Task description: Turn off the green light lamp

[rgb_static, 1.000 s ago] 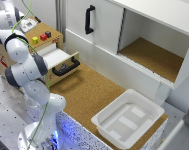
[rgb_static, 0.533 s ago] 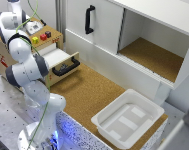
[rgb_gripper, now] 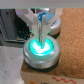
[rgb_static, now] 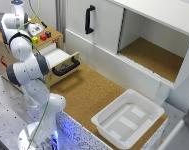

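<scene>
A lamp (rgb_gripper: 39,50) glows green within a silver-grey ring on a tan wooden box (rgb_static: 9,50) carrying yellow (rgb_static: 35,39), red (rgb_static: 43,36) and dark buttons, beside a white arm (rgb_static: 26,67) with grey joints, a brown cork-textured mat (rgb_static: 89,95), and a white tray (rgb_static: 128,119).

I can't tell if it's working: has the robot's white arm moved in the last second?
Yes, slightly. The white arm has shifted its pose a little against the wooden box with the coloured buttons in the exterior view.
</scene>
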You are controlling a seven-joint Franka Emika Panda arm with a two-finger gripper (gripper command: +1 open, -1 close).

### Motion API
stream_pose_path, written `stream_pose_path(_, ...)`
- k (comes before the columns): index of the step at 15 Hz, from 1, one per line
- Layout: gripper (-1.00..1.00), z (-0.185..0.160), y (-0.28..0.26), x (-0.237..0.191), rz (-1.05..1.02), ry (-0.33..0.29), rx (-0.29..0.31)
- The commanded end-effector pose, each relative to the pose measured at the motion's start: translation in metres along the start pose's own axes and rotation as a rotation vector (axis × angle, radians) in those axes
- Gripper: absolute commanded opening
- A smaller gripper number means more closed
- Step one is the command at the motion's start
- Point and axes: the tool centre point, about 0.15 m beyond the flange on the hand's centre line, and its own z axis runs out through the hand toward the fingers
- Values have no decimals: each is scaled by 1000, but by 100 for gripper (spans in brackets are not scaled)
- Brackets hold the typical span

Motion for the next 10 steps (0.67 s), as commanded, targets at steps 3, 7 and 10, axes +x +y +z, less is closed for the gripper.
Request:
stream_pose_path(3,-100,-68,-8,12,-46,73,-132)
stream_pose_path(7,100,-129,-5,25,-95,20,-199)
stream_pose_path(10,100,-116,0,23,-83,6,-200)
